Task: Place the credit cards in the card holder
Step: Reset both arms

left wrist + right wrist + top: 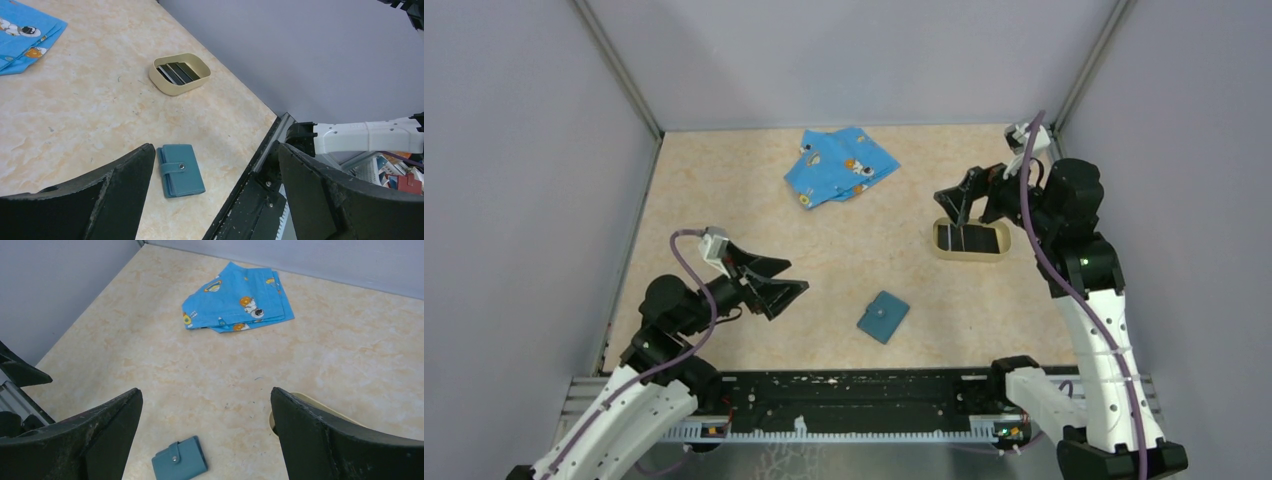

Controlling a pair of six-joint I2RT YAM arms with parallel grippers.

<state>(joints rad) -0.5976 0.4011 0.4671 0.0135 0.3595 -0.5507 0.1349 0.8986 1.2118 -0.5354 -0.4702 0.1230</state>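
Speckled beige tabletop [724, 200]; left claw [792, 277] and right claw [972, 212] both wide, empty

**Fig. 1.** 3 views under even, diffuse overhead light.

**Top view:** the table [724, 200] is bright and free of glare. Shadows are soft and short, the clearest being a thin dark edge beside the card holder [883, 316], just toward 5 o'clock of centre. The tray [969, 256] at 3 o'clock shades its own interior, where the credit cards [177, 72] show thin pale glints. Wall rails splay outward at 11 and 1 o'clock, a wide-angle effect.

**Wrist views:** the table is sharp. The near black fingers of the left gripper [216, 150] and the right gripper [206, 392], at 7 and 5 o'clock, look slightly soft.
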